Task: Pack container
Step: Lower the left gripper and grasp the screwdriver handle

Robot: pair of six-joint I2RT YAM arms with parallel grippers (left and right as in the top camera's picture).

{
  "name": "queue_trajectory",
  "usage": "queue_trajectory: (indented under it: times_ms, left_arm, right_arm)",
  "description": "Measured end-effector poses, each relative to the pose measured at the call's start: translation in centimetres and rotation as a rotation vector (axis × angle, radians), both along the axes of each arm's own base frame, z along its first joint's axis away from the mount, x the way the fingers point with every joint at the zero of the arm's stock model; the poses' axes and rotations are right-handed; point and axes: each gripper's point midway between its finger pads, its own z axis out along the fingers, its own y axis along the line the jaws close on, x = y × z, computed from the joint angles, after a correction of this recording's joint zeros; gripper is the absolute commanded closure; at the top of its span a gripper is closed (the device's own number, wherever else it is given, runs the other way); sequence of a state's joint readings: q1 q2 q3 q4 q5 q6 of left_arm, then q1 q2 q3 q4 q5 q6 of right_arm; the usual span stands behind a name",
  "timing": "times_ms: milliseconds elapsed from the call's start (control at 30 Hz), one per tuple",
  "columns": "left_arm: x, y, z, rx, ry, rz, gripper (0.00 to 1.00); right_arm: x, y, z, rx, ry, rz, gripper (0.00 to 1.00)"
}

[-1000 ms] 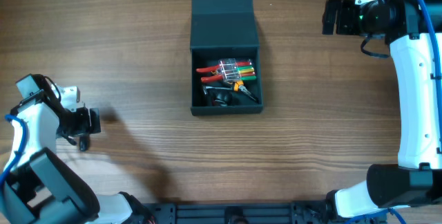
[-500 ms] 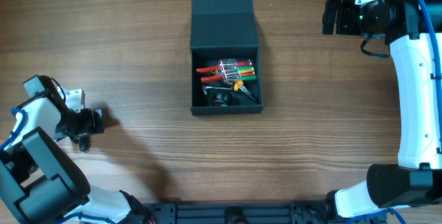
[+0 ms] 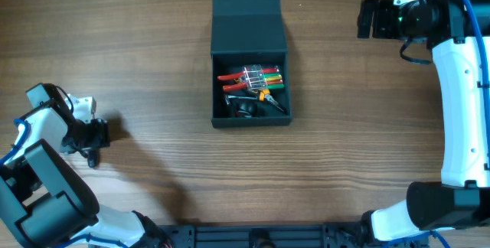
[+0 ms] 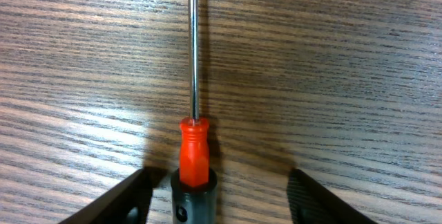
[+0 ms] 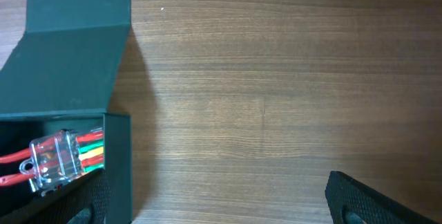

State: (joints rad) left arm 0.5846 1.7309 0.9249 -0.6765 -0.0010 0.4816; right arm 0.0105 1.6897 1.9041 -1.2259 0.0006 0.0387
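Left wrist view cuts off the screwdriver [image 4: 194,151] tip

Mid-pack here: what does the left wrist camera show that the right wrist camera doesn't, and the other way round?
Left wrist only: a red-and-black-handled screwdriver, metal shaft pointing away, between the fingers of the open left gripper, not clamped. Right wrist only: beyond the open right gripper, the container, lid open, with a clear holder of coloured tools inside. Both: the wooden table and dark fingers spread wide at the bottom edge.
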Motion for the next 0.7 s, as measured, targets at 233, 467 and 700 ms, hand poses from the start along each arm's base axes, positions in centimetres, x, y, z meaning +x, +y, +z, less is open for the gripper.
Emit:
queue_trajectory:
  times_ms: [233,467,700]
  left_arm:
    - [0.01,-0.04,0.0,-0.002,-0.001,0.0,0.47]
    - [0.05,-0.18,-0.02,-0.01,-0.003,-0.001,0.61]
    - [0.06,-0.17,-0.02,-0.01,-0.004,-0.001,0.69]
  right_arm:
    - [0.0,0.0,0.0,0.0,0.0,0.0,0.0]
    - [0.0,-0.01,0.0,0.0,0.0,0.0,0.0]
    - [-0.01,-0.01,0.0,-0.001,0.0,0.0,0.0]
